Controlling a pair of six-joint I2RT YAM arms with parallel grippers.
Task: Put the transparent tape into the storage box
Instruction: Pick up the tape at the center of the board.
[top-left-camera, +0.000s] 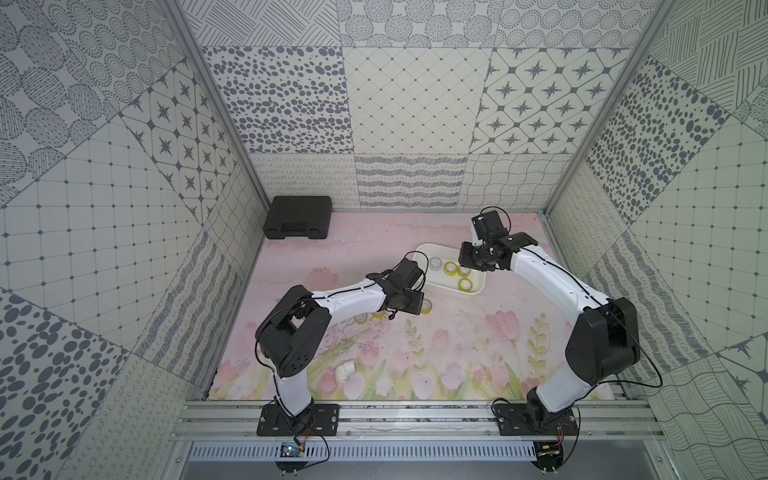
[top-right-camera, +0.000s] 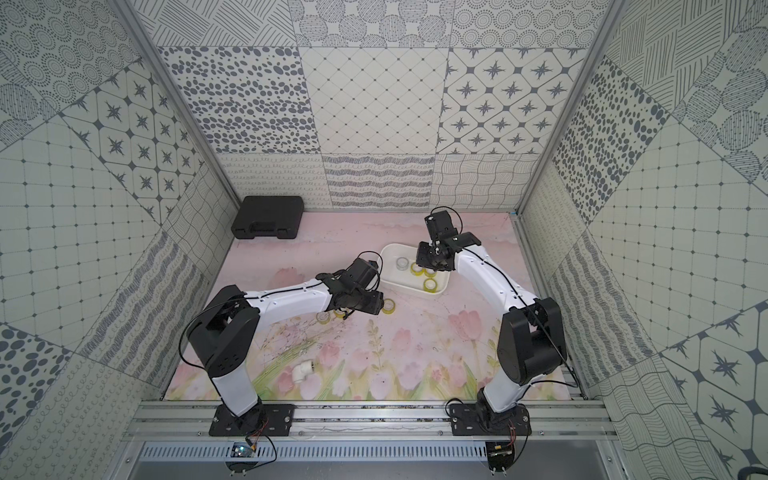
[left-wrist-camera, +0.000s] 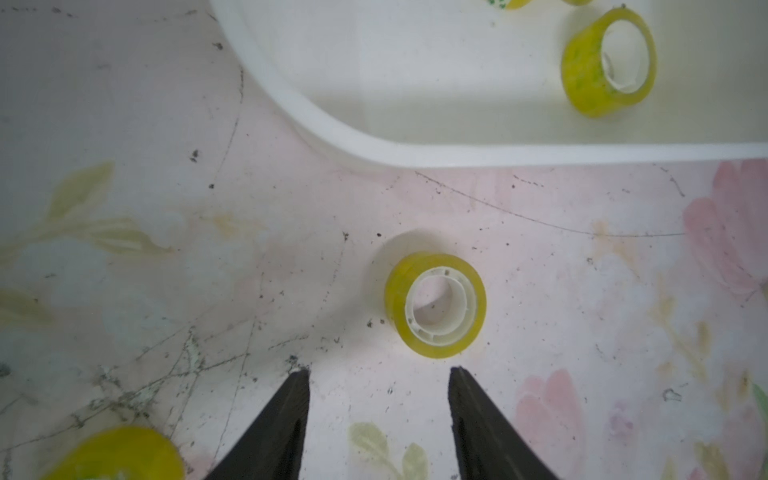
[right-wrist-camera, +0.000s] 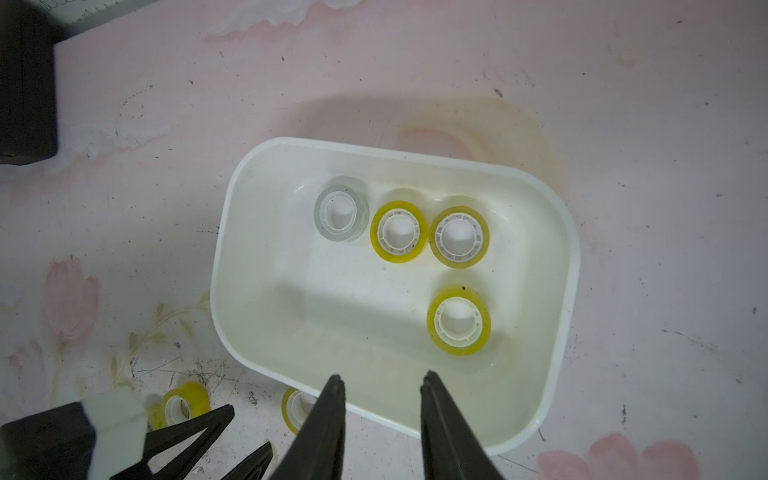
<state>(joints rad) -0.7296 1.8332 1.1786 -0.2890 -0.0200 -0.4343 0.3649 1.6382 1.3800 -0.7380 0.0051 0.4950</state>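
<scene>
I see four rolls of the transparent tape (right-wrist-camera: 399, 232) lying flat inside the white storage box (right-wrist-camera: 353, 332): one greyish roll (right-wrist-camera: 340, 212) and three yellow ones. Three more yellow rolls lie outside the box on the flowered desk (top-left-camera: 457, 345). The nearest outside roll (left-wrist-camera: 435, 305) sits flat just ahead of my left pincer (left-wrist-camera: 379, 371), whose jaws stand wide apart with nothing between them. My right pincer (right-wrist-camera: 383, 376) hangs over the box's edge, jaws narrowly apart and empty. In a top view, a black case (top-left-camera: 297, 223) sits in the far left corner and a white pipe elbow (top-left-camera: 345, 371) lies near the left arm's base
</scene>
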